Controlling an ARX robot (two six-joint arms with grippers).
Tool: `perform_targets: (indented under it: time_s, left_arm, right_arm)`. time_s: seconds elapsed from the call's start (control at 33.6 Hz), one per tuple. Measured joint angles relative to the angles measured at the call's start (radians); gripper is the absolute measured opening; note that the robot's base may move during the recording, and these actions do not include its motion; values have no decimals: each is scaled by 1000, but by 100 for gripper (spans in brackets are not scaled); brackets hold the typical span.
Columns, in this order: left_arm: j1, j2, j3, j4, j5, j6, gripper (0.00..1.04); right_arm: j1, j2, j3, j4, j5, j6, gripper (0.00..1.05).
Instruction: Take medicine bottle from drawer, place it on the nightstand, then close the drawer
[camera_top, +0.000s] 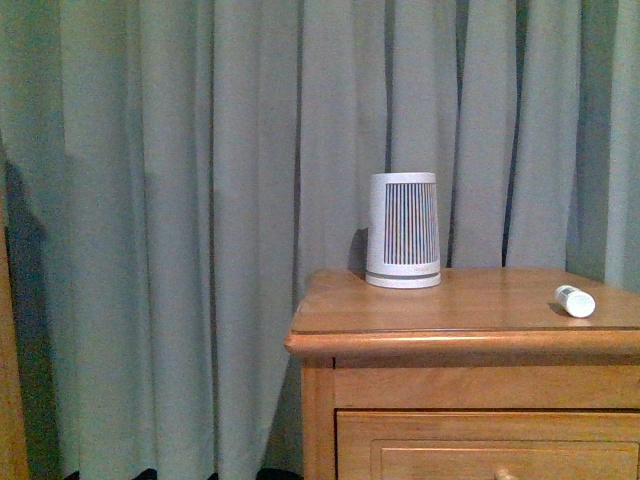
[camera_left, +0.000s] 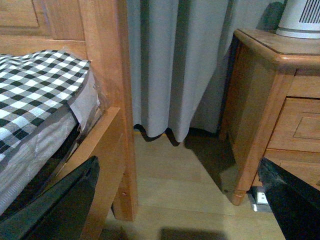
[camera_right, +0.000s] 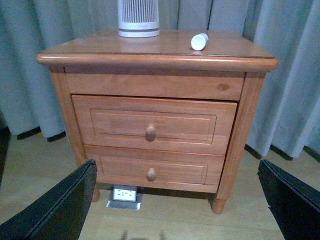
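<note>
**Bottle on top, drawer pushed in**

Tiny white cylindrical medicine bottle (camera_right: 199, 41) lies on its side on the honey-brown wooden nightstand (camera_right: 150, 50), nr the top's right edge in the front view, well apart from the big white-and-grey ribbed tapered cylinder (camera_right: 138, 18) standing upright at the back. Upper drawer w/ round wooden knob (camera_right: 150, 132) sits about flush w/ the frame; lower drawer (camera_right: 151, 173) likewise. Right gripper (camera_right: 175, 210) spread wide, empty, facing the nightstand. Left gripper (camera_left: 180, 205) also spread, empty, btwn a wooden bed frame (camera_left: 107, 100) w/ black-and-white checked bedding (camera_left: 35, 85) and the nightstand's side. Grey curtain (camera_top: 200, 200) behind.

One nightstand (camera_right: 155, 52), two drawers, two knobs, one medicine bottle (camera_right: 199, 41), one ribbed cylinder (camera_right: 138, 17).
</note>
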Motion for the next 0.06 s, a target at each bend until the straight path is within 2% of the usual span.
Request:
perform_targets:
  time_s: [0.06]
  left_arm:
    - [0,0,0,0,0,0,98]
  right_arm:
    - [0,0,0,0,0,0,98]
